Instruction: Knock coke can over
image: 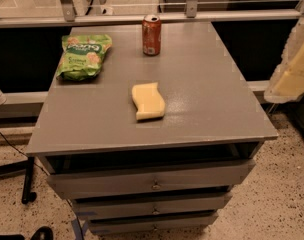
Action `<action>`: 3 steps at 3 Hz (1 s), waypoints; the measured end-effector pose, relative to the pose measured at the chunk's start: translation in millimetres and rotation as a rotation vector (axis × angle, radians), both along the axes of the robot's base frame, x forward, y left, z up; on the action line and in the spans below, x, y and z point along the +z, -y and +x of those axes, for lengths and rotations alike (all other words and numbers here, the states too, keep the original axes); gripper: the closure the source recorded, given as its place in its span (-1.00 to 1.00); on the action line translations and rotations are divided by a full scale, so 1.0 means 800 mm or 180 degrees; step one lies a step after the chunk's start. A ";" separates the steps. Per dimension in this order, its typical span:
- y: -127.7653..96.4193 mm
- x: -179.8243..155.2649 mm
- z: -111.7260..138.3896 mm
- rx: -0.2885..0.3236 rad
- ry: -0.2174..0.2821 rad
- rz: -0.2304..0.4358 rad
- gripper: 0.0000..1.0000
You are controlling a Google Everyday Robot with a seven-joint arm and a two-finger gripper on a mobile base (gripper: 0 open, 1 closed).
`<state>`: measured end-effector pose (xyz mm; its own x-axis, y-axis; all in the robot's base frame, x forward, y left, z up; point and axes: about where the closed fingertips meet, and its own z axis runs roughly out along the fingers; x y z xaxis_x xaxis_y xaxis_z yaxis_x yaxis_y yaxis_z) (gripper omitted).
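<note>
The coke can (151, 35) stands upright at the upper centre of the frame, near the far edge of the grey tabletop (212, 104), its silver top and pull tab facing up. Nothing touches it. To its left, apart from it, a green snack bag (83, 55) lies flat. Nearer the camera, around the middle of the tabletop, is a pale yellow sponge (148, 101), well apart from the can. Under the tabletop is a stack of drawers (152, 181), the top one slightly pulled out.

The gripper (291, 66) appears as a pale, yellowish shape at the right edge of the frame, beyond the tabletop's right side and well apart from the can. Whether it is wide or narrow I cannot tell.

Judging from this, the task is at its very start: the approach has not yet reached the can. The next move calls for carrying the gripper up and leftward across the frame to the can, then pushing sideways high on its body so it tips rather than slides, steering clear of the sponge and the bag.
</note>
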<state>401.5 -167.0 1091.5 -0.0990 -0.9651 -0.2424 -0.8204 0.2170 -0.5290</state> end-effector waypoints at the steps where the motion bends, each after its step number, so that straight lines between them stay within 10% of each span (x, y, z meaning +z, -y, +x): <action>1: 0.000 0.000 0.000 0.0000 0.0000 0.0000 -1.00; 3: -0.004 -0.004 0.033 0.0016 0.0149 0.0174 -1.00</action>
<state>427.9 -163.8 1088.5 -0.0815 -0.9508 -0.2989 -0.7962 0.2425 -0.5544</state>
